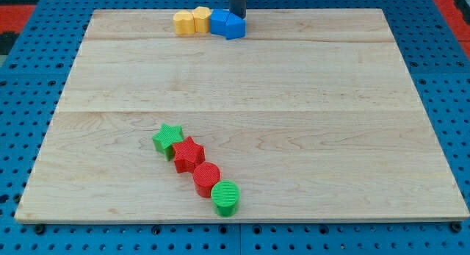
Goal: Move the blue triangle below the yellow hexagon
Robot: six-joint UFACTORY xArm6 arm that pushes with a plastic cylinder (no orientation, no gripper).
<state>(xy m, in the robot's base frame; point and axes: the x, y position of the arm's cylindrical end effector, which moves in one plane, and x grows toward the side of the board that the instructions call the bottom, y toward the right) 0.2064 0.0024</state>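
Note:
Two blue blocks sit touching near the board's top edge: a squarish one (219, 21) and an angular, triangle-like one (235, 26) to its right. Two yellow blocks sit just left of them: a hexagon-like one (183, 23) and a second yellow block (201, 18) that touches its left side. The exact shapes are hard to make out. My dark rod comes down from the view's top. My tip (238, 16) stands right at the top side of the right blue block.
A diagonal chain of blocks lies at the lower left of the wooden board (330, 137): green star (168, 139), red star (188, 153), red cylinder (206, 178), green cylinder (226, 198). Blue pegboard surrounds the board.

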